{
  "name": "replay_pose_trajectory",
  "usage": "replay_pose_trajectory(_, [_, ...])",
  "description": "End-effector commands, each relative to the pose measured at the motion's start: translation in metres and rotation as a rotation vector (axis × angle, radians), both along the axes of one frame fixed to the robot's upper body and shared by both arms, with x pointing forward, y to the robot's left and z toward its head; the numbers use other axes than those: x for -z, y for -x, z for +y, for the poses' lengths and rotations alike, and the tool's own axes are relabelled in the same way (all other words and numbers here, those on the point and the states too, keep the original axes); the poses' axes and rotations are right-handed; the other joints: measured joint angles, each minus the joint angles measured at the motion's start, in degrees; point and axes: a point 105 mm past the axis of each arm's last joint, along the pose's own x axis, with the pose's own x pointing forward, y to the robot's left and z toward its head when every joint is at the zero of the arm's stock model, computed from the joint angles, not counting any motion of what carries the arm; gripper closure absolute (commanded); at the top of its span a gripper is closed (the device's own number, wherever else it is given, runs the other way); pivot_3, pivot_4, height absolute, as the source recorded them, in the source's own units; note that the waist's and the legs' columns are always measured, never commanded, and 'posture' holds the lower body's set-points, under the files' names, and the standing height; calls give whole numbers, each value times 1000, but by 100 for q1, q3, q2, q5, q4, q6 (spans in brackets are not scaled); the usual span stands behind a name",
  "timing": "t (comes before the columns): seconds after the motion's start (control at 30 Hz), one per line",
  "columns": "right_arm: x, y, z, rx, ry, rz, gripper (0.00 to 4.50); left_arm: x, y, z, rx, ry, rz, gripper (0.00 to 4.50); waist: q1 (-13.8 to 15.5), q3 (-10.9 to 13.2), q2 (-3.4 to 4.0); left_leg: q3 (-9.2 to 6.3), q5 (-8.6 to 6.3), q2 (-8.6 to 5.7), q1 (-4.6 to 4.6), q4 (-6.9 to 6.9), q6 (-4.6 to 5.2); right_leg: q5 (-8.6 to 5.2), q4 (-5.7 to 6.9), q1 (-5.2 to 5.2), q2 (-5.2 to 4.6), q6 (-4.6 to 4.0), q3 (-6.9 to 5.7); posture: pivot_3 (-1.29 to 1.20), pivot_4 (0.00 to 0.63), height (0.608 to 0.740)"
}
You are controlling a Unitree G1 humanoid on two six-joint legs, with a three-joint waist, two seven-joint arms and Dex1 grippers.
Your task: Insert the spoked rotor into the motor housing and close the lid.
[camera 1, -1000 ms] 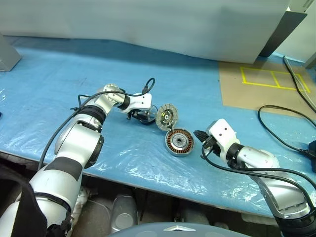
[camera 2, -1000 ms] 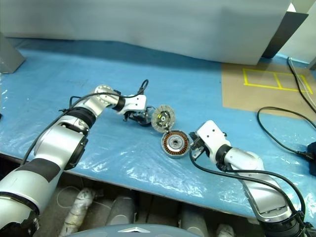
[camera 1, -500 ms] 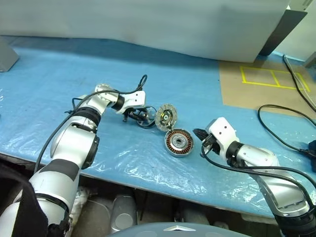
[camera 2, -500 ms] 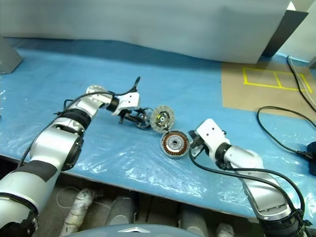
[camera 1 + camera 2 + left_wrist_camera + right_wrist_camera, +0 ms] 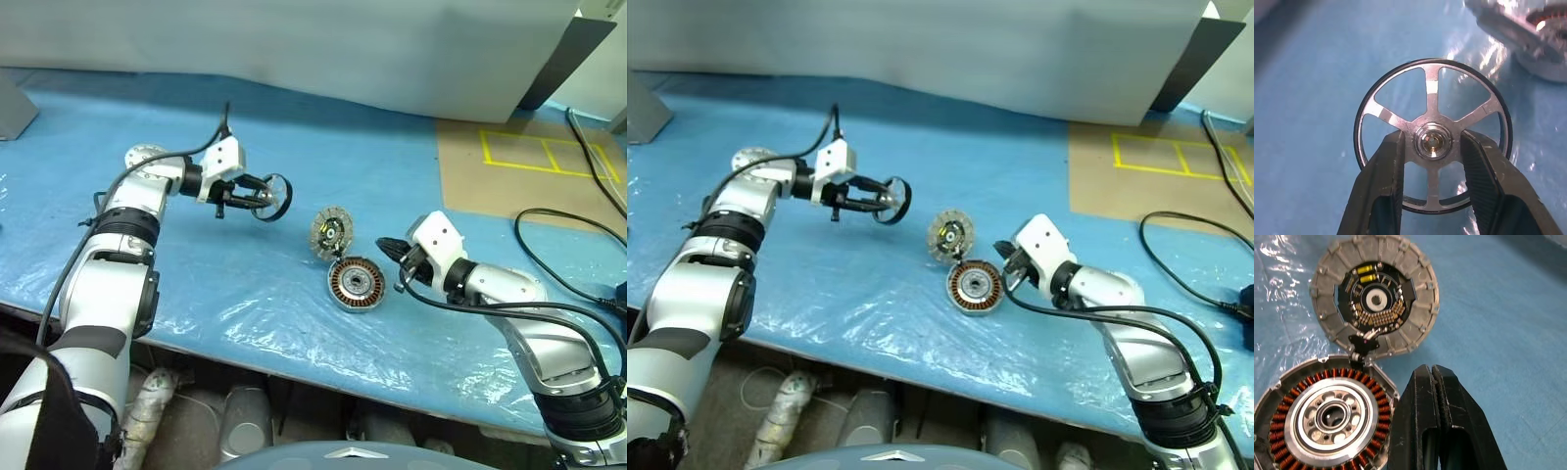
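Note:
My left gripper (image 5: 257,199) is shut on the hub of the spoked rotor (image 5: 274,196), a black-rimmed wheel with silver spokes (image 5: 1434,142). It holds the rotor above the blue table, left of the motor. The motor housing (image 5: 356,283) lies flat and open, so its copper windings (image 5: 1332,416) show. The lid (image 5: 331,231) stands tilted up from the housing's far edge, with its dark centre (image 5: 1374,296) facing outward. My right gripper (image 5: 387,245) is shut and empty, its tip (image 5: 1434,369) just right of the housing and lid.
The table is covered in crinkled blue plastic film (image 5: 245,304). A brown board with yellow tape (image 5: 519,171) lies at the back right. Black cables (image 5: 558,264) run along the right side. A white panel (image 5: 343,49) closes off the back.
My left gripper has risen and swung left, carrying the spoked rotor away from the lid. The right gripper has crept slightly up and toward the back, still shut.

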Motion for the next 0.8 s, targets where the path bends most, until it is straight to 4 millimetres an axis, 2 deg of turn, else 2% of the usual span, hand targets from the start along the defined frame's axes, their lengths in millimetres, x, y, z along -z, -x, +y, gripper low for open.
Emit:
replay_pose_trajectory(0.03, [-32,-1,-8,-4,-91,-76,4500,-29,19,-17,112,128,-13,2798,-3,0,0,0,0,0,-1,0,0,0,0,-1,-1,0,0,0,150,740])
replay_pose_trajectory(0.17, [-49,-6,-26,56,-154,-101,4500,-50,53,-41,240,275,69,2798,-9,2,2,5,0,1,-8,0,1,-2,3,-7,-1,-5,-2,0,150,740])
replay_pose_trajectory(0.3, [-60,-8,-38,116,-230,-123,4500,-50,75,-66,317,352,165,2798,-14,3,8,9,1,1,-8,2,2,-15,6,-10,1,-28,-2,0,150,740])
replay_pose_trajectory(0.4, [-66,-7,-45,156,-270,-135,4500,-31,76,-86,306,334,201,2798,-11,1,19,11,2,1,-6,5,3,-17,9,-8,2,-30,0,0,150,740])
replay_pose_trajectory(0.5, [-64,-3,-49,187,-257,-131,4500,3,79,-110,322,218,193,2798,-11,2,20,12,2,1,-6,10,4,-16,8,-7,2,-29,1,0,150,740])
replay_pose_trajectory(0.63, [-64,0,-52,208,-255,-130,4500,18,78,-128,338,142,195,2798,-14,2,21,11,5,2,-10,9,8,-4,4,-10,5,-8,1,0,150,740])
replay_pose_trajectory(0.8, [-62,2,-53,233,-240,-135,4500,33,79,-140,411,30,162,2798,-18,0,25,11,3,1,-6,9,5,-3,5,-8,5,-6,4,0,150,740])
